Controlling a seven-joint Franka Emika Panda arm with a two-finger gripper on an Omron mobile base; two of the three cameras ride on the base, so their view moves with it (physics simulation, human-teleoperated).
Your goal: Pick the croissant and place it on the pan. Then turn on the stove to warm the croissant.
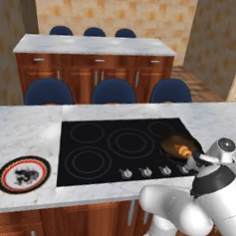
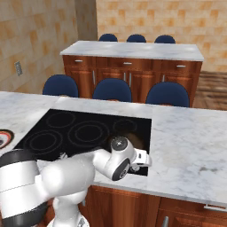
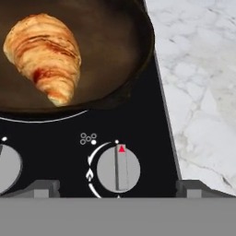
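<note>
Plate (image 1: 23,174) sits well left of the stove (image 1: 88,138). Croissant (image 3: 44,56) lies in the pan (image 3: 124,55) at the stove's right edge. Below the pan, a knob (image 3: 118,169) lies between the spread-apart fingers (image 3: 44,186) of the gripper (image 3: 117,188); nothing blocks it.

The white marble counter (image 1: 24,128) carries the black stove (image 1: 115,147) set into its middle, with the pan (image 1: 180,147) on the stove's right front burner and a red-rimmed plate (image 1: 23,175) near the counter's front left edge.
</note>
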